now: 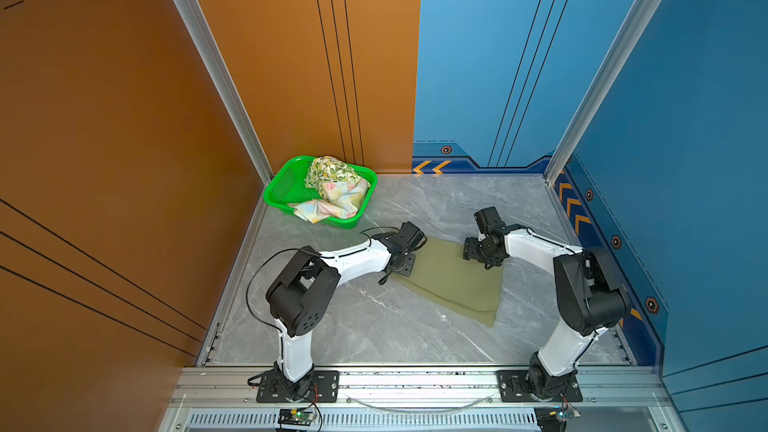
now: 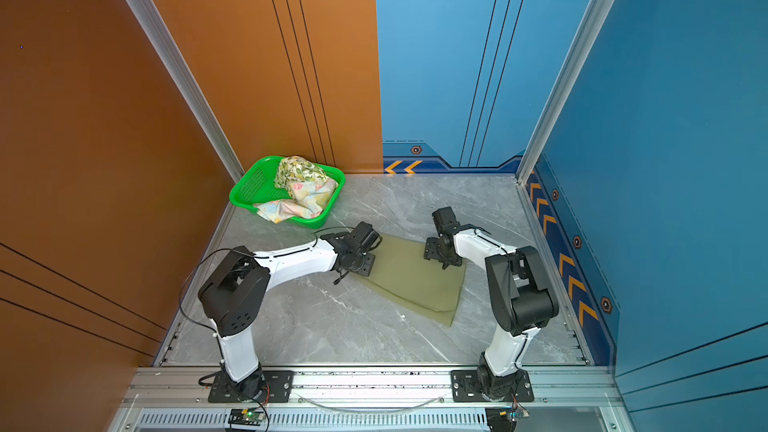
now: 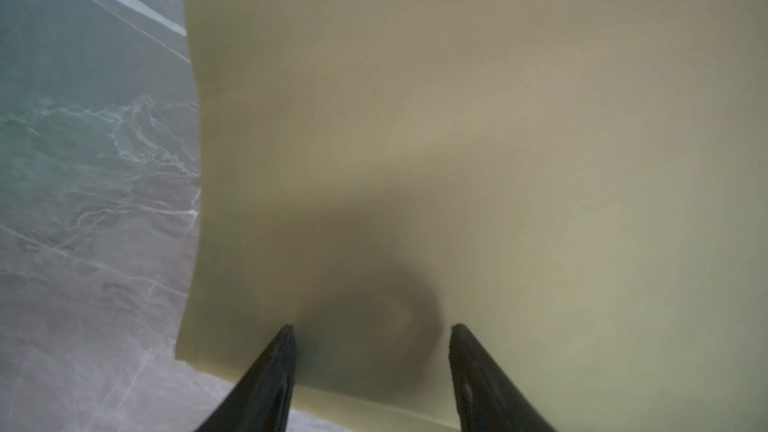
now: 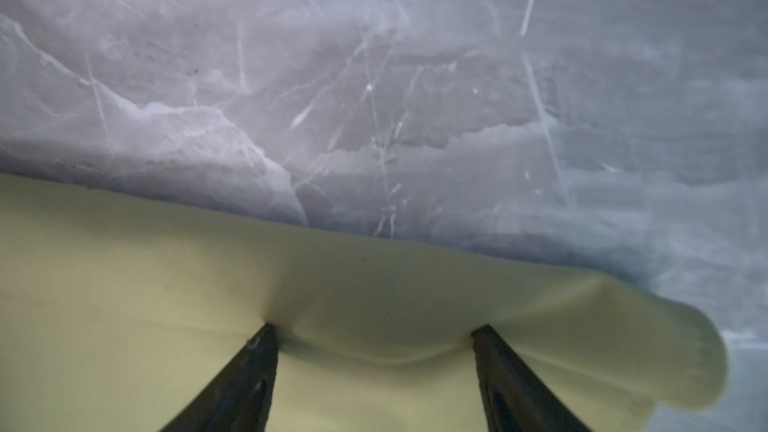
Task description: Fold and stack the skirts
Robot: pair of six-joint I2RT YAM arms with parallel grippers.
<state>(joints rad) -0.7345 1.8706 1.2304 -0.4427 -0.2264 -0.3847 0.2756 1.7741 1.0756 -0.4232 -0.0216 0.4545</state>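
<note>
Olive skirt [image 1: 453,280], lemon skirt [image 1: 330,170], floral skirt [image 1: 340,198]: three; left gripper [image 3: 371,328], right gripper [image 4: 372,328]: both spread

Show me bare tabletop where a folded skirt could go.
Free: the near table strip between the front rail and olive skirt; the far-right stretch by the blue wall. Crowded: green basket far-left; left end effector and right end effector at the skirt.

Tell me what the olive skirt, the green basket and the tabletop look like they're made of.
Olive skirt: soft matte cloth, probably woven; its edge curls and puckers. Green basket: glossy plastic, perforated walls. Tabletop: grey marble-look slab with white veins, possibly printed laminate.
</note>
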